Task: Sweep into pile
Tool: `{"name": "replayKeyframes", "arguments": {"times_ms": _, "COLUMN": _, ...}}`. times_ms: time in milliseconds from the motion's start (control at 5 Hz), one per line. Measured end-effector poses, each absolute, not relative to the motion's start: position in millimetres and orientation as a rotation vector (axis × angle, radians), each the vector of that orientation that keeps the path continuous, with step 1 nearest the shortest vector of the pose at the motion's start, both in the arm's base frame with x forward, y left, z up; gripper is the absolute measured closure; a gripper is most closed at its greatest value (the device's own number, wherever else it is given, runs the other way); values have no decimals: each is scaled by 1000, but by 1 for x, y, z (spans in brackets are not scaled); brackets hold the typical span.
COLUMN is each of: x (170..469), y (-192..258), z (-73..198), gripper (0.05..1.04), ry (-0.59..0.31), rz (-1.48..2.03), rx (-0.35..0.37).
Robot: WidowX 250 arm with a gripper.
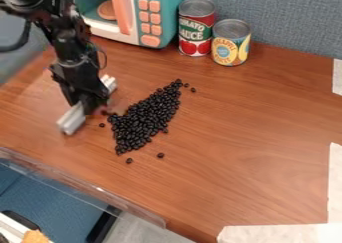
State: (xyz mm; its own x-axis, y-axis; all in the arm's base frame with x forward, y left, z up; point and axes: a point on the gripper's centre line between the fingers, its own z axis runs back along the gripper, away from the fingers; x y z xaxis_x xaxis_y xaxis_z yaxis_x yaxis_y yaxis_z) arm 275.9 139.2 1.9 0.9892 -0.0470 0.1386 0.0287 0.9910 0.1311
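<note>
Camera view: the gripper [91,104] clasped a pale bar [71,120] at nine o'clock from the beans [141,121]; a hasty push risked scattering them.

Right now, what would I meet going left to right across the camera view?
White bar → pile of dark beans → red-labelled can → yellow-labelled can → white strip at the right edge.

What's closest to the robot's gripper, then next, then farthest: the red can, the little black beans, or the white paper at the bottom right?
1. Black beans: just right of the gripper.
2. Red can: at the back, beside the yellow can.
3. White paper: bottom right corner.
</note>
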Motion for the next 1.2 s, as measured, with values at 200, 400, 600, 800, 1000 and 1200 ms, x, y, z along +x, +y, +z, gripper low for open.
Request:
{"name": "replayKeyframes", "arguments": {"times_ms": 200, "x": 273, "y": 133, "z": 2, "gripper": 723, "ry": -137, "rz": -24, "rx": 126}}
{"name": "replayKeyframes", "arguments": {"times_ms": 400, "x": 274, "y": 128, "z": 1, "gripper": 723, "ry": -136, "rz": 9, "rx": 106}}
{"name": "replayKeyframes", "arguments": {"times_ms": 600, "x": 277, "y": 117, "z": 1, "gripper": 723, "ry": -132, "rz": 25, "rx": 63}}
{"name": "replayKeyframes", "arguments": {"times_ms": 800, "x": 279, "y": 113, "z": 3, "gripper": 723, "ry": -130, "rz": 27, "rx": 34}}
{"name": "replayKeyframes", "arguments": {"times_ms": 1000, "x": 283, "y": 120, "z": 10, "gripper": 723, "ry": -138, "rz": 37, "rx": 15}}
{"name": "replayKeyframes", "arguments": {"times_ms": 1200, "x": 287, "y": 151, "z": 25, "gripper": 723, "ry": -166, "rz": 91, "rx": 18}}
